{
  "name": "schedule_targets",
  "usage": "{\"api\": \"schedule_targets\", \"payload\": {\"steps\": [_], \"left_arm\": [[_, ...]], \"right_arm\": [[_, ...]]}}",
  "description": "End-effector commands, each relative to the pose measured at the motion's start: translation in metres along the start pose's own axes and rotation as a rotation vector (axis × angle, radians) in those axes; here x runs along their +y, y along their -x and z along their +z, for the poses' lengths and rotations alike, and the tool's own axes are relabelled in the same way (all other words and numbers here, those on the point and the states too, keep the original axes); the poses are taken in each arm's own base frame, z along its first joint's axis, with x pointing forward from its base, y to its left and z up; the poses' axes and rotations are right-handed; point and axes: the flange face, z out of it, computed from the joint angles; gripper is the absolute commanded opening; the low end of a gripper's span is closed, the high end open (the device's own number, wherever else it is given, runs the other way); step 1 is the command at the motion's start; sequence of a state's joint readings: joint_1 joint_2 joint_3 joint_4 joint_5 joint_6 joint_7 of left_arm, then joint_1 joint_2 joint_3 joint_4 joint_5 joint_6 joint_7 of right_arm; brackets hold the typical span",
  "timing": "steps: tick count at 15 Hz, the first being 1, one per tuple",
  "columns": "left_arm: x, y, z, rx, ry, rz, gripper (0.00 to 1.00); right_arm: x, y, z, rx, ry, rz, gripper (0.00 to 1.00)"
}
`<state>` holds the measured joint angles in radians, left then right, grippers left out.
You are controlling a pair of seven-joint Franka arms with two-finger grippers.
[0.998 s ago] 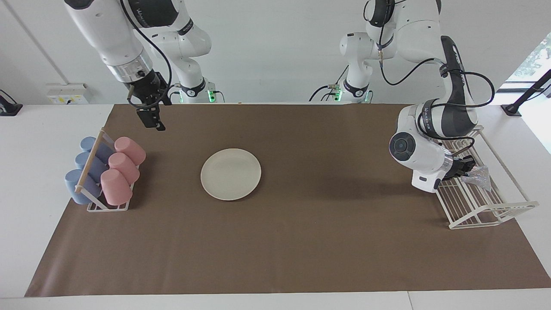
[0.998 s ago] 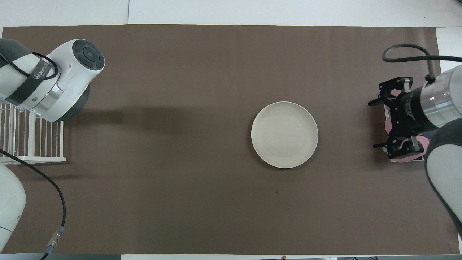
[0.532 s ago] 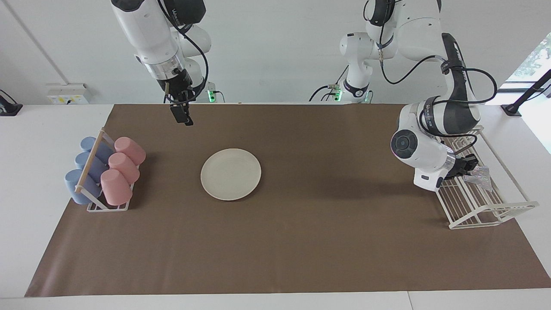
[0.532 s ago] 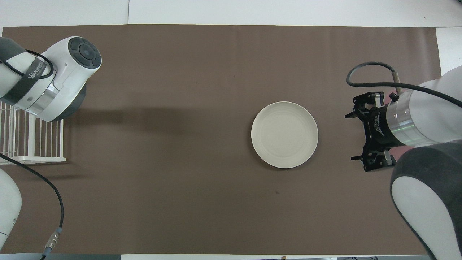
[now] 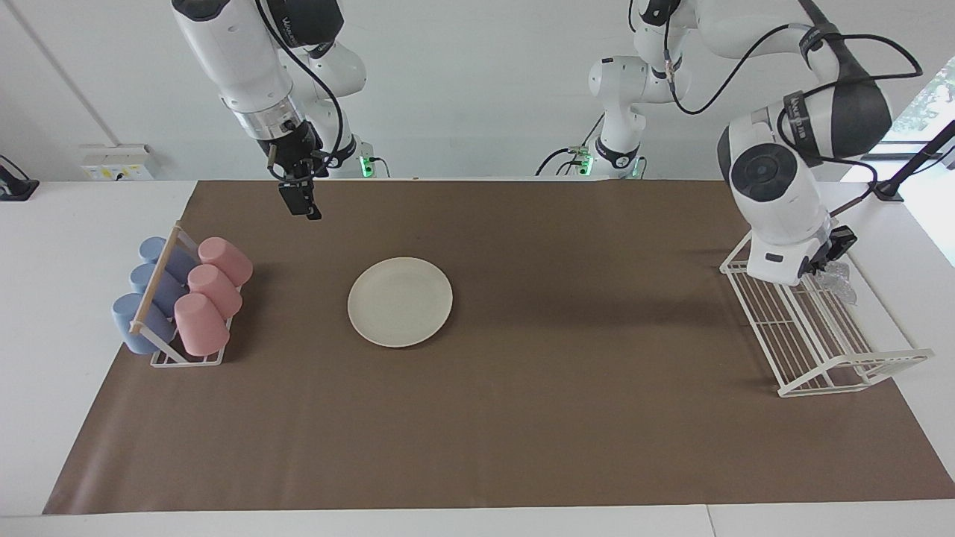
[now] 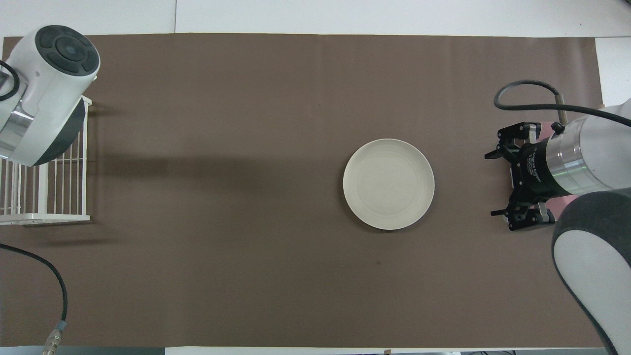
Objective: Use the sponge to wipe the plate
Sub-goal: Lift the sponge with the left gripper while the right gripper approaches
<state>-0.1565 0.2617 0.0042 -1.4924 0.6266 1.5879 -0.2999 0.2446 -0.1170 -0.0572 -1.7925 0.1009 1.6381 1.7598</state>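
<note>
The cream-white plate (image 5: 400,301) lies flat on the brown mat, toward the right arm's end; it also shows in the overhead view (image 6: 388,184). My left gripper (image 5: 830,261) is raised over the white wire rack (image 5: 821,350) and is shut on the silvery mesh sponge (image 5: 837,277), which hangs clear of the wires. In the overhead view the left wrist hides both of them. My right gripper (image 5: 301,205) hangs high over the mat, between the plate and the cups; it also shows in the overhead view (image 6: 517,182).
A rack (image 5: 179,298) of pink and blue cups lying on their sides stands at the right arm's end of the mat. The wire rack (image 6: 44,197) stands at the left arm's end. The brown mat (image 5: 567,388) covers most of the table.
My left gripper has risen out of the wire rack with the sponge in it. My right gripper swung from beside the cup rack toward the plate, then back a little.
</note>
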Motion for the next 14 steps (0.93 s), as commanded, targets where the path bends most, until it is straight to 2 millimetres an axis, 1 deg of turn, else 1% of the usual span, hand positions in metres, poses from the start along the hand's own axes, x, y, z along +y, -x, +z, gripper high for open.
{"api": "schedule_targets", "payload": {"steps": [1, 2, 3, 4, 5, 8, 9, 10, 12, 14], "left_arm": [[-0.001, 0.006, -0.016, -0.086, 0.177, -0.019, 0.00], [-0.005, 0.014, -0.028, -0.096, 0.243, -0.028, 0.00], [-0.022, 0.027, -0.048, -0.103, 0.400, -0.063, 0.00], [-0.031, 0.031, -0.050, -0.131, 0.518, -0.094, 0.00], [-0.035, 0.034, -0.053, -0.163, 0.648, -0.112, 0.00], [-0.041, 0.033, -0.047, -0.243, 0.888, -0.185, 0.00], [-0.039, 0.038, -0.046, -0.270, 0.970, -0.194, 0.00], [-0.033, 0.043, -0.044, -0.288, 1.036, -0.202, 0.00], [-0.022, 0.055, -0.041, -0.312, 1.158, -0.233, 0.00], [-0.010, 0.067, -0.036, -0.340, 1.262, -0.266, 0.00]], "right_arm": [[0.009, 0.019, 0.001, -0.014, -0.026, 0.041, 1.00], [0.011, 0.026, 0.002, -0.013, -0.024, 0.032, 1.00], [0.015, 0.040, 0.002, -0.013, -0.023, 0.011, 1.00], [0.017, 0.046, 0.003, -0.013, -0.021, 0.002, 1.00], [0.019, 0.053, 0.004, -0.014, -0.023, 0.014, 1.00], [0.022, 0.067, 0.003, -0.021, -0.036, 0.033, 1.00], [0.022, 0.073, 0.002, -0.026, -0.049, 0.043, 1.00], [0.023, 0.081, 0.002, -0.038, -0.059, 0.052, 1.00], [0.022, 0.086, -0.001, -0.073, -0.072, 0.083, 1.00], [0.026, 0.110, -0.002, -0.095, -0.098, 0.095, 1.00]]}}
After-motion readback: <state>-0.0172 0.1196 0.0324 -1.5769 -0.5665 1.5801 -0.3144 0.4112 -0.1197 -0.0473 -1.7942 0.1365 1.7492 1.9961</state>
